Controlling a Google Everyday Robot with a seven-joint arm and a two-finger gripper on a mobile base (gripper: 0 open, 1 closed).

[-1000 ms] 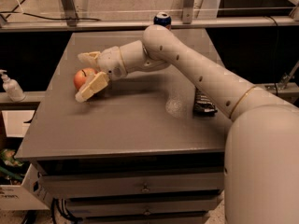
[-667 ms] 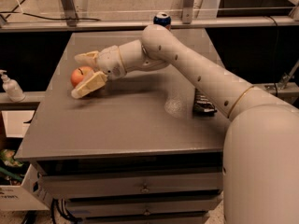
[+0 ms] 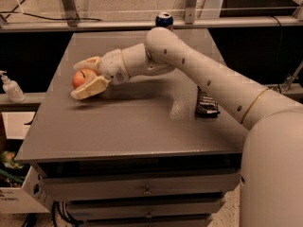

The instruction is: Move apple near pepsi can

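Observation:
The orange-red apple (image 3: 80, 78) with a dark stem sits on the grey table (image 3: 123, 131) near its left edge. My gripper (image 3: 75, 82) reaches in from the right. Its cream fingers (image 3: 91, 88) are closing on the apple from either side, one behind it and one in front, close against it. The dark blue pepsi can (image 3: 164, 19) with a silver top stands upright at the table's far edge, well behind and to the right of the apple. My arm partly hides its lower part.
A flat black snack bar wrapper (image 3: 207, 104) lies on the right side of the table, next to my arm. A small white pump bottle (image 3: 10, 86) stands on a ledge off the table's left. Metal frame rails run behind the table.
My gripper has slid a little to the left, so the fingers reach further around the apple. The apple has shifted slightly left. The can and wrapper have not moved.

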